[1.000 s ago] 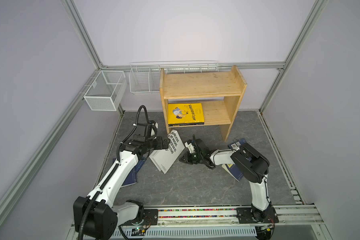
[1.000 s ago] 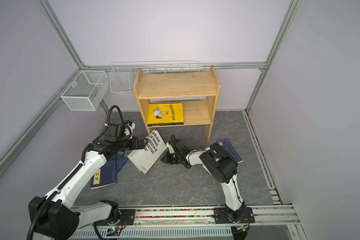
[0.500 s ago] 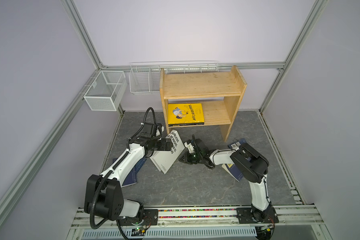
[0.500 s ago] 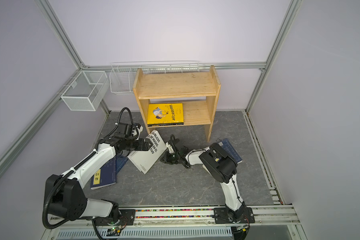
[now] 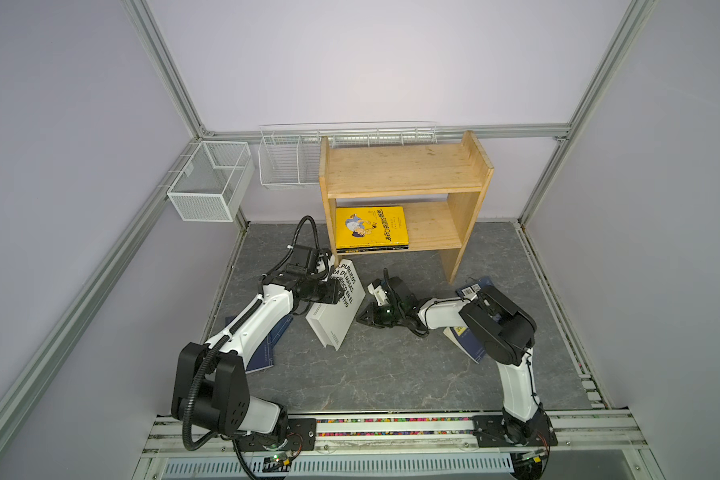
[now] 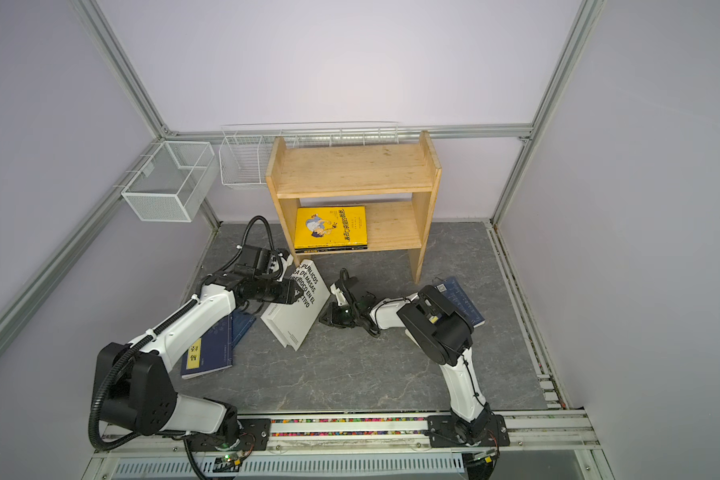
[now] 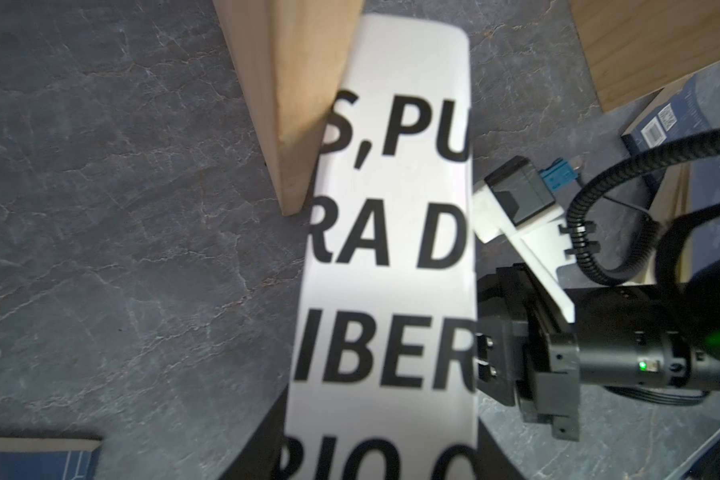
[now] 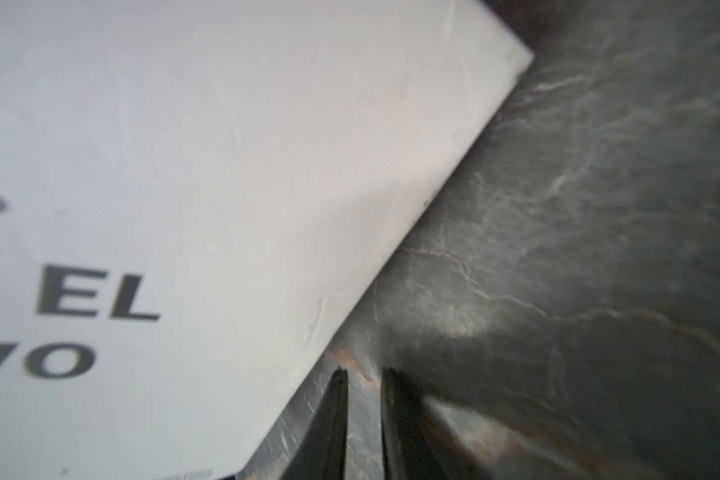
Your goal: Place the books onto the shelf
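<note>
- Left gripper [image 5: 338, 296]: clamped on the thick white book [image 5: 332, 330], fingers [image 7: 262, 440] flush against both sides, no gap showing in the left wrist view.
- Held tilted, lower edge down on the grey floor [image 5: 391, 374], black lettering facing up.
- Right gripper [image 8: 362, 376]: fingertips nearly together, nothing between them, low on the floor just beside the book's bottom edge, opposite the left hand.
- Just past the left fingertips: the shelf [image 5: 404, 170], near side panel close to the book's top corner; touching or not, cannot tell.
- Further beyond, on the lower tier: yellow book [image 5: 371, 226] lying flat on a black book [image 5: 371, 249].
- Under the left forearm, two navy books [image 6: 208, 353]; under the right elbow, another navy book [image 6: 464, 301]; none yet shelved.
- Before lifting, squeeze firmly: thick and probably heavy, gripped near one end, so likely to swing.
- Lift straight up first, clear of the side panel, then bring round to the open front and slide in beside the yellow book.
- Draw the right fingertips back only after taking the full weight in the left grip.
</note>
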Robot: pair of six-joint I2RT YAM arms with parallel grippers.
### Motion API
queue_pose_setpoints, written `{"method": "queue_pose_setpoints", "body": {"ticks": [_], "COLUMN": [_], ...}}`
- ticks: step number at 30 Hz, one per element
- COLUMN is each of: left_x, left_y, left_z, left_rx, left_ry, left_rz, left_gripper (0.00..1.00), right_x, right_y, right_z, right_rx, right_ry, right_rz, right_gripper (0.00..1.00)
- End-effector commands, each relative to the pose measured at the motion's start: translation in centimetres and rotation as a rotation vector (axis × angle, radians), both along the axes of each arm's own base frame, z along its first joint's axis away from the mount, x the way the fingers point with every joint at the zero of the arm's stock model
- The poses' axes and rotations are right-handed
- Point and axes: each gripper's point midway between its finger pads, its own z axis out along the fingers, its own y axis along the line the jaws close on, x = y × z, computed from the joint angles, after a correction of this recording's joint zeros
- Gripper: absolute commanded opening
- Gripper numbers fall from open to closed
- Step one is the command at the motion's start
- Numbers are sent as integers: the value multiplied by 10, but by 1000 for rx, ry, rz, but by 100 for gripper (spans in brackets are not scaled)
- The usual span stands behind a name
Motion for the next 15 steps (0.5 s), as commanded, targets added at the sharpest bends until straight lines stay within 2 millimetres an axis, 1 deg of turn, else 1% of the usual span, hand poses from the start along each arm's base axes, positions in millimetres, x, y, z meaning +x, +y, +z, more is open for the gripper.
{"method": "queue_pose_setpoints", "body": {"ticks": [1,3,6,9,12,14,15], "left_x": [4,-1,-14,-32,-56,-71,-79], "left_y": [17,17,13,3,-7,-7,-6], "left_z": [10,13,23,44,64,77,85], "left_rx": [17,10,-5,-38,-85,-136,-165], "left_ry": [-28,-29,-42,-78,-104,-117,-129], "left_rz": [92,102,95,71,42,40,39], "left_gripper": [40,35,34,33,33,33,33], "right_x": [-31,-31,-30,-29,-27,-26,-26], "right_y": [-36,-36,-35,-41,-49,-57,-62], "right_z": [-67,-64,-56,-46,-24,-4,9], "right_rx": [-214,-208,-192,-172,-141,-127,-128], "right_ry": [169,165,155,149,127,95,68], "right_rz": [-27,-26,-27,-39,-66,-86,-95], "right_gripper": [20,20,20,21,23,28,32]}}
